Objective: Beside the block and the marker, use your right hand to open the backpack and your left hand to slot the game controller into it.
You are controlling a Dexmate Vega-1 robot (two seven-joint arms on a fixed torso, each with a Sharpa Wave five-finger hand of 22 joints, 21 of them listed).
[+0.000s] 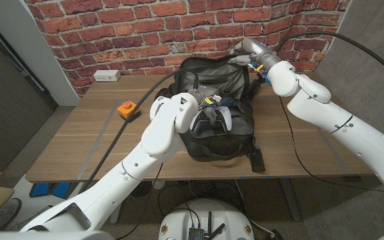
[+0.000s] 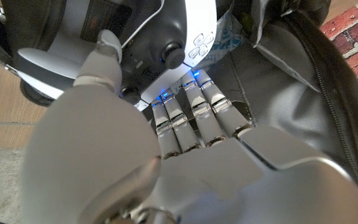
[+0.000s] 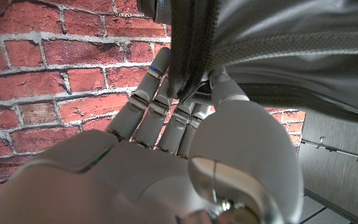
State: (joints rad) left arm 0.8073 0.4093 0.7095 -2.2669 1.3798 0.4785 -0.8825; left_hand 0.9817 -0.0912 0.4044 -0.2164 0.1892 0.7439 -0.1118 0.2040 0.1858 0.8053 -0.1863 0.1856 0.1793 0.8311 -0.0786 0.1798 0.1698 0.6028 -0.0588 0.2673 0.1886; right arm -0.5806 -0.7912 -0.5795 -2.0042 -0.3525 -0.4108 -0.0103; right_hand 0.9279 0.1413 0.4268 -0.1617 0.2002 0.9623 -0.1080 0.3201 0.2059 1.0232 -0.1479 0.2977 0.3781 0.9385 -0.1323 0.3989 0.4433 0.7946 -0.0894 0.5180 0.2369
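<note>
The black backpack (image 1: 215, 137) stands open in the middle of the table. My right hand (image 1: 248, 52) is behind it at the back right and holds up its top flap (image 1: 212, 67); in the right wrist view the fingers (image 3: 160, 106) pinch the flap's zippered edge (image 3: 188, 43). My left hand (image 1: 197, 100) is over the opening and grips the white game controller (image 1: 223, 118). The left wrist view shows the fingers (image 2: 188, 115) under the controller (image 2: 179, 37), with the bag's dark lining (image 2: 284, 87) beside it. An orange block (image 1: 127, 109) sits left of the bag.
A white power strip (image 1: 105, 75) lies at the table's back left by the brick wall. A slim black object (image 1: 257, 160) lies near the front edge, right of the bag. Black cables run over the table (image 1: 79, 147) along both arms.
</note>
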